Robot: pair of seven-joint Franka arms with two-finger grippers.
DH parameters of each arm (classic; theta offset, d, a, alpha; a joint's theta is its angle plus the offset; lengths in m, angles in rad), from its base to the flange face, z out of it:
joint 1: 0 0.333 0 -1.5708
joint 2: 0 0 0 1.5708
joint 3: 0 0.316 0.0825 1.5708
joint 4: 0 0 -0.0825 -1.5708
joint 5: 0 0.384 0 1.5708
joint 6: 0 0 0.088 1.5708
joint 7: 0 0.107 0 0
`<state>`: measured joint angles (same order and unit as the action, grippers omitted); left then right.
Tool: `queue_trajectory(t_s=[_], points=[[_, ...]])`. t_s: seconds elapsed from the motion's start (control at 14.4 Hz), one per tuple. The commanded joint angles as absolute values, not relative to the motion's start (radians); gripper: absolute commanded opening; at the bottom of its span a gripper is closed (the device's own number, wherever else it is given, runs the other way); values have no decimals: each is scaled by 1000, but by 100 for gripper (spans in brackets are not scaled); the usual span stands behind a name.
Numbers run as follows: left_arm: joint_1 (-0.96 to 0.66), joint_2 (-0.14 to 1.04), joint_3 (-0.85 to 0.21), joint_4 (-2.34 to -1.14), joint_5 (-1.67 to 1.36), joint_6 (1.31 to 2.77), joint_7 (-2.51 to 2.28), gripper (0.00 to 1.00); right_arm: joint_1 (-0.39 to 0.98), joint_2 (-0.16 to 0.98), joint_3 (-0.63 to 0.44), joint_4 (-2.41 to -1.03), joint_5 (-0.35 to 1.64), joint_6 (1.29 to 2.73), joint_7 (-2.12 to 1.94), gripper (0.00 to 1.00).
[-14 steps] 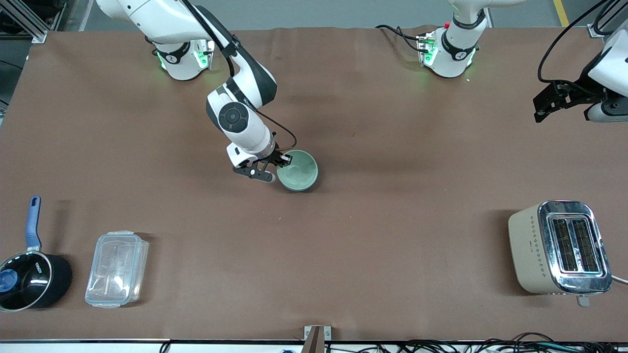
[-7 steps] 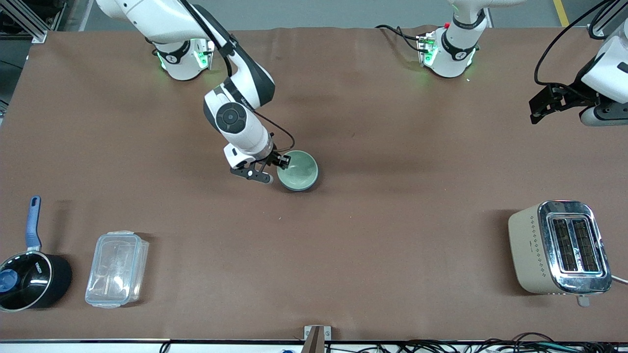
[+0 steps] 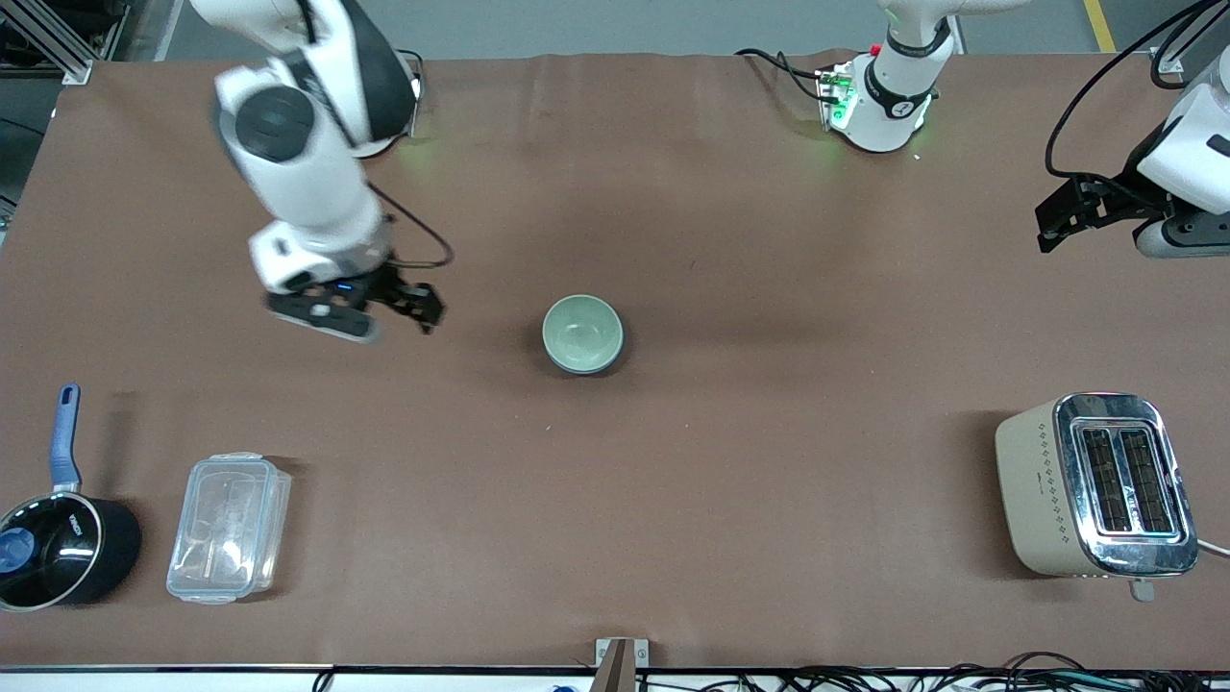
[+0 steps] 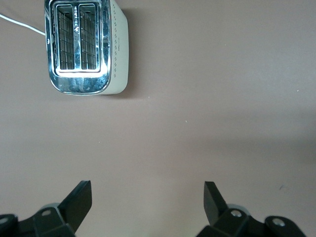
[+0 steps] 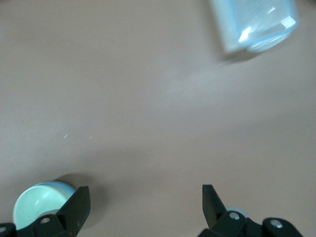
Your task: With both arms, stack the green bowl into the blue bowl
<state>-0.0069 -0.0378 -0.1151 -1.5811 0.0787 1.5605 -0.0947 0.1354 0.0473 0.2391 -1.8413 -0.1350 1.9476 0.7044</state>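
Note:
The green bowl (image 3: 581, 332) stands upright in the middle of the table. It also shows in the right wrist view (image 5: 34, 207). A sky-blue rim (image 5: 60, 186) shows around it there, so it seems to sit in the blue bowl, whose dark outside (image 3: 588, 369) shows below it. My right gripper (image 3: 413, 303) is open and empty, raised over bare table beside the bowls toward the right arm's end; its own view (image 5: 143, 195) shows the jaws wide apart. My left gripper (image 3: 1052, 226) is open and empty (image 4: 148, 190), held over the left arm's end of the table.
A cream and chrome toaster (image 3: 1095, 485) stands near the front at the left arm's end, also in the left wrist view (image 4: 84, 47). A clear plastic container (image 3: 229, 527) and a black saucepan with a blue handle (image 3: 58, 548) stand at the right arm's end.
My right gripper has let go of the green bowl's rim and moved up and away toward the right arm's end. The bowl has stayed in place. The left arm has barely moved.

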Motion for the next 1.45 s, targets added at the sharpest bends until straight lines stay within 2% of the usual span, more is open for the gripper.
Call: queue_trajectory(t_s=[0.0, 0.35, 0.48, 1.38], points=[[-8, -49, -109, -1588, 61, 1569, -80, 100, 34, 44, 214, -1687, -144, 1792, 516, 100], [-8, -48, -109, -1586, 31, 1569, -81, 100, 38, 34, 17, -1487, -63, 1533, 225, 100], [-9, -49, -109, -1583, 31, 1566, -77, 100, 40, 32, -31, -1462, -54, 1502, 91, 100], [-20, -44, -115, -1563, 28, 1509, -64, 100, 37, 26, -37, -1477, 6, 1479, 58, 100]])
